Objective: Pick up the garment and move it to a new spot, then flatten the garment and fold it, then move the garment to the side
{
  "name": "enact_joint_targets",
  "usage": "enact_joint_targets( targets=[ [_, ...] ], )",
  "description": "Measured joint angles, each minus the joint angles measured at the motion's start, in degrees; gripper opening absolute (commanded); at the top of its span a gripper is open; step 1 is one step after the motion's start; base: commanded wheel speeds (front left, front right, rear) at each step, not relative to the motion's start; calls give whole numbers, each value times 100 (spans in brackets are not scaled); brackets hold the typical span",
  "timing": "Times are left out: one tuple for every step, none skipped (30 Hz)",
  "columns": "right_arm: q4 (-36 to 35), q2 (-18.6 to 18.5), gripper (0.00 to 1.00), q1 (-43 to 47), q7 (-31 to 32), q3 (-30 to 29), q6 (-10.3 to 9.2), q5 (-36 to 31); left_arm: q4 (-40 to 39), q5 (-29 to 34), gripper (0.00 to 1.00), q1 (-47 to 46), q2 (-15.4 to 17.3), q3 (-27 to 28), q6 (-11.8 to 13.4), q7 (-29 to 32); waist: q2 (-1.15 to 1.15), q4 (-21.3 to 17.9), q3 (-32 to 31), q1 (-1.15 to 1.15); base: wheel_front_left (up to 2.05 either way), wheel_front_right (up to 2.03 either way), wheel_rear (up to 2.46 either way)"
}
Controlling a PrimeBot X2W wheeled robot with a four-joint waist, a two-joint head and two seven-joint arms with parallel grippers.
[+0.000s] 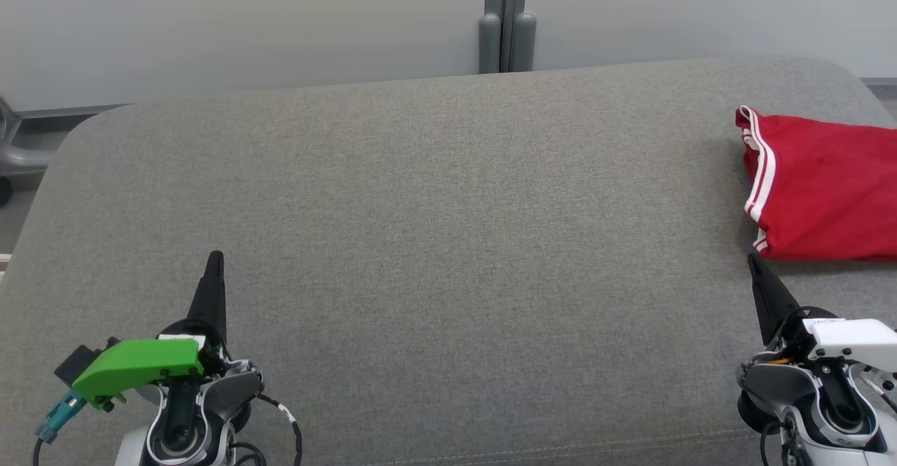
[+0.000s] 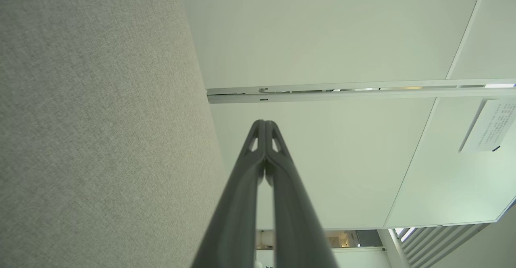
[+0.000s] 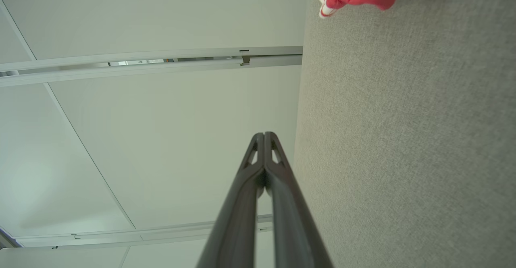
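The left tool (image 1: 215, 258) sits low at the near left of the grey fabric-covered counter (image 1: 448, 228). Its two dark fingers are pressed together with nothing between them and point away from the robot. In the left wrist view the left tool (image 2: 265, 123) shows the same joined tips, beside the counter's surface.

The middle of the counter is bare.

The right tool (image 1: 753, 260) mirrors that pose at the near right, fingers together and empty, as the right wrist view (image 3: 264, 135) also shows. Its tip is just short of the near edge of the red garment with white-striped trim (image 1: 827, 193), not touching it.

That garment lies at the far right of the counter as a compact, flat, straight-edged shape, part of it cut off by the picture's edge. By its look, it is probably already folded and set aside, with both arms parked at rest. If the task is only starting, the right tool must part its fingers and reach forward to pinch the near hem.
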Motion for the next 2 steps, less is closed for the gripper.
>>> enact_joint_targets(
  targets=[
    [0,0,0,0,0,0,0,0,0,0,0,0,0,0,0,0,0,0,0,0,0,0,0],
    [0,0,0,0,0,0,0,0,0,0,0,0,0,0,0,0,0,0,0,0,0,0,0]
  ],
)
